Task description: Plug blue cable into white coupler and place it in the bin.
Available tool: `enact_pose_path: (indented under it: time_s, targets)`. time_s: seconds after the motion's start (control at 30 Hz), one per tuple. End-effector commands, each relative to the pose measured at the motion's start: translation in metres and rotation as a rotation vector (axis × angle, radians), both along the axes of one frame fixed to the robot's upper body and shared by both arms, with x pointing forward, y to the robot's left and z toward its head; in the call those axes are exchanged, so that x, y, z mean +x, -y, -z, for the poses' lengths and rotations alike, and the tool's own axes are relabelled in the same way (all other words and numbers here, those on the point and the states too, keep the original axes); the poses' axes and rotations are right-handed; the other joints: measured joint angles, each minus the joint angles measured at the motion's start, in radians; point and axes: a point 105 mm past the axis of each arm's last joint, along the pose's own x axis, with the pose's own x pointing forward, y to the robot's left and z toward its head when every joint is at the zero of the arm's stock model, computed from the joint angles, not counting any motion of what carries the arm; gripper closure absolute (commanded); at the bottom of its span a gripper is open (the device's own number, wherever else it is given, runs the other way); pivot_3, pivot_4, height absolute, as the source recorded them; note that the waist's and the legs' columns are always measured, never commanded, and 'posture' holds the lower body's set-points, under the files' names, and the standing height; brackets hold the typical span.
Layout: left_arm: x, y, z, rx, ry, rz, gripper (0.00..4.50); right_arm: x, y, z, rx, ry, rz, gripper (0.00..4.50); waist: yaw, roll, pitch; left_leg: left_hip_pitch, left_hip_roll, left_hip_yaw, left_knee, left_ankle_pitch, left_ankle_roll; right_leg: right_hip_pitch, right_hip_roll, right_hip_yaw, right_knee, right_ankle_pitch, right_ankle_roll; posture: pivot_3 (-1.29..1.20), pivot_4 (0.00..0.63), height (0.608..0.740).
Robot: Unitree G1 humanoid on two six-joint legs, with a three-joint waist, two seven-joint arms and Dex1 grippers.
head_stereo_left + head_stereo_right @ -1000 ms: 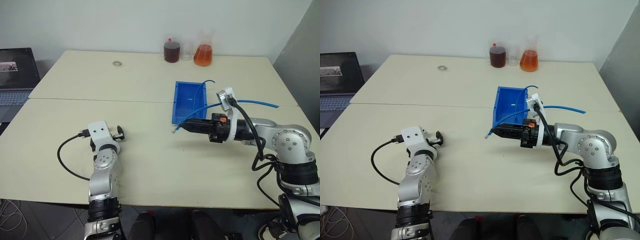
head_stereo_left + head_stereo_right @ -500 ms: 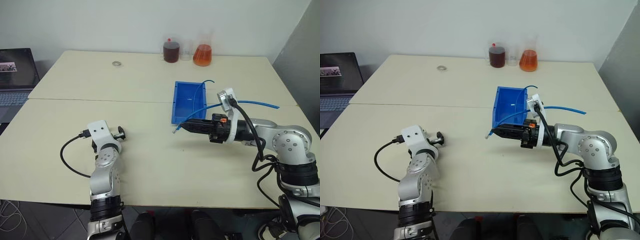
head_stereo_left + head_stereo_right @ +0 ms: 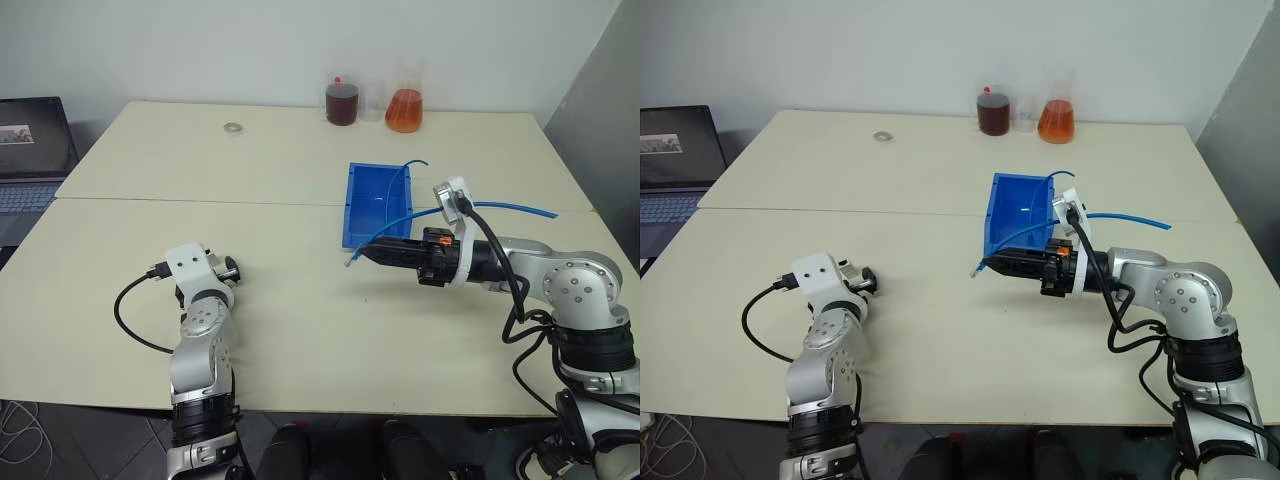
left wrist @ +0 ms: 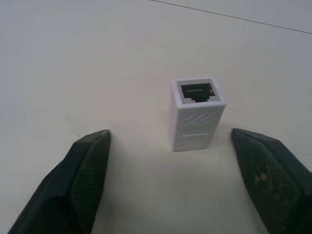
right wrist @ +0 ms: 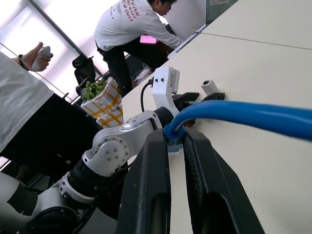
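Left end effector (image 4: pixel 170 146) wide, straddling coupler (image 4: pixel 197 114), no contact; coupler upright on bench (image 3: pixel 300 300), socket up. Right end effector (image 5: pixel 176 146) clamped on cable (image 5: pixel 234 114) near plug, held above bench beside bin (image 3: pixel 362 200). Judged early stage: cable picked up; grasping coupler, plugging, binning remain.

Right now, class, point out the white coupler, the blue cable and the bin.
white coupler (image 4: pixel 197 117): left wrist view, its ribbed side face.
blue cable (image 5: pixel 253 117): right wrist view, the cord's middle.
bin (image 3: pixel 349 205): left eye view, its left wall.
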Motion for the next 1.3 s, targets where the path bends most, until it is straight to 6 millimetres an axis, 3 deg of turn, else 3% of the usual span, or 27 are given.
enact_pose_path:
  time_s: [0.03,0.43,0.63,0.77,0.83,1.07,1.3]
  targets:
    - [0.003,-0.003,-0.006,0.0,0.019,0.003,1.3,-0.002,0.003,-0.01,0.031,0.046,0.008,4.36,0.0,0.0,0.0,0.0,0.0,0.0,0.0,0.0,0.0,0.0,0.0,0.0,0.0,0.0,0.0,0.0,0.15,0.74]
    - [0.01,-0.006,-0.006,0.001,0.009,0.036,3.69,-0.001,0.004,-0.009,0.031,0.042,0.021,4.36,0.0,0.0,0.0,0.0,0.0,0.0,0.001,0.0,0.0,0.0,0.0,0.0,0.002,0.0,0.0,0.0,0.15,0.74]
    - [0.01,0.0,-0.008,0.006,0.008,0.09,3.73,-0.001,0.004,-0.007,0.03,0.043,0.027,4.36,0.0,0.0,0.0,0.0,0.0,0.0,0.001,0.0,0.0,0.0,0.0,0.0,0.003,0.0,0.0,0.0,0.15,0.74]
    - [0.017,0.041,-0.032,0.11,0.056,0.531,3.73,-0.001,0.006,-0.007,0.027,0.05,0.039,4.36,-0.002,0.0,0.0,0.0,0.0,0.0,0.001,0.001,-0.001,0.0,0.0,0.0,0.003,0.0,0.0,0.0,0.15,0.74]
    - [0.012,0.055,-0.034,0.15,0.045,0.71,3.73,-0.001,0.007,-0.007,0.025,0.053,0.044,4.36,-0.004,0.0,0.0,0.0,0.0,0.0,0.001,0.001,-0.001,-0.001,0.0,0.0,0.003,0.0,0.0,0.0,0.15,0.74]
    - [-0.032,0.101,-0.041,0.188,0.008,1.422,3.73,0.005,0.016,-0.007,0.011,0.089,0.105,4.36,-0.022,0.0,0.0,0.0,0.001,0.0,-0.001,0.002,-0.002,-0.001,0.002,-0.001,0.003,-0.001,-0.001,0.0,0.15,0.74]
    - [-0.062,0.126,-0.03,0.332,-0.018,1.852,3.73,0.005,0.019,-0.003,-0.014,0.104,0.117,4.36,-0.023,0.001,0.0,0.001,0.002,0.0,-0.001,0.002,-0.002,-0.001,0.003,0.0,0.002,-0.001,-0.001,0.0,0.15,0.74]
